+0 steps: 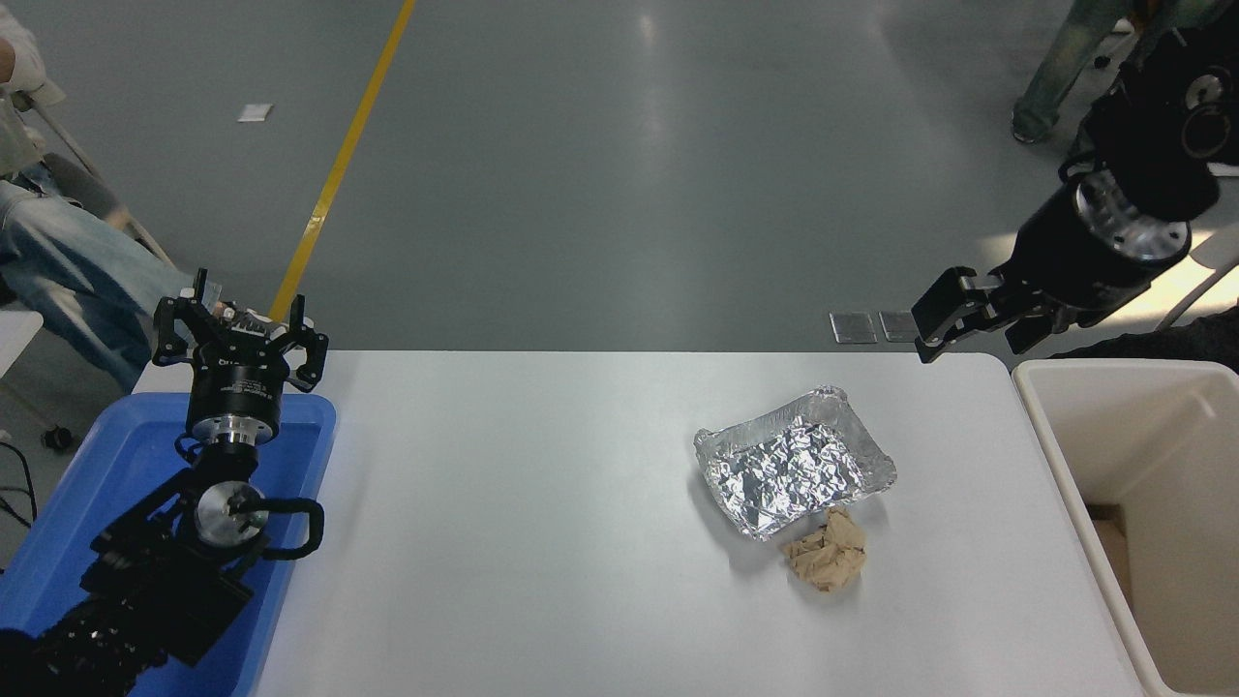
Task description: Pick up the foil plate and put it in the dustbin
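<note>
Crinkled silver, the foil plate (794, 463) lay on the white table (542, 503), touching a brown paper wad (825, 553) at its near corner, its long axis running left-near to right-far. The right gripper (953, 312), seemingly spread and empty, hung beyond its far right corner, nearer than the parked left gripper (239, 341). The dustbin (1128, 426) stood rightward.

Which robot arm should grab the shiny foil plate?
Probably the right. Its right gripper hangs near the foil plate, on the dustbin side. The left gripper sits far off over the blue tray.
</note>
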Controlling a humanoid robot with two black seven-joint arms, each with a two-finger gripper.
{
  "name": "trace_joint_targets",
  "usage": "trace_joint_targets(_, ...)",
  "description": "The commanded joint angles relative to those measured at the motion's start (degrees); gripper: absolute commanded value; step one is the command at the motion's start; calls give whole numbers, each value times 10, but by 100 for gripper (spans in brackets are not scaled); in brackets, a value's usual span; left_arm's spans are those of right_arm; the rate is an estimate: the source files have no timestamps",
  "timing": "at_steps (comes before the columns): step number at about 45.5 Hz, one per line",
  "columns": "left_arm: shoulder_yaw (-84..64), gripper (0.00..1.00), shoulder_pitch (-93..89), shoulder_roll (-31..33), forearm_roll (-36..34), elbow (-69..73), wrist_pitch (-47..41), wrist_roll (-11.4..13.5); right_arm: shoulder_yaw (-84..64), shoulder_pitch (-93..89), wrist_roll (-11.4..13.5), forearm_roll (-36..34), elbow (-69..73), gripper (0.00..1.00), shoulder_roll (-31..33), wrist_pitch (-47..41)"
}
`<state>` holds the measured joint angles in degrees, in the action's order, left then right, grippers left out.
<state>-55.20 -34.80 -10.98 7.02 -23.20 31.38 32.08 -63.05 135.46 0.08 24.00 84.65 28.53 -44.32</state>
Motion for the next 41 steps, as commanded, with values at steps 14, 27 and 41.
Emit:
trace_joint_targets(14, 0, 99, 0, 0, 0, 0, 0, 0, -1, 56, -2, -40, 46, 100, -3, -7)
trace_joint_targets(27, 0, 99, 0, 0, -1, 0, 0, 0, 17, -67, 0, -40, -22, 100, -40, 73)
trace_joint_targets(41, 1, 99, -1, 0, -1, 0, 0, 0, 27, -323, 1, -31, -200, 100, -128, 390)
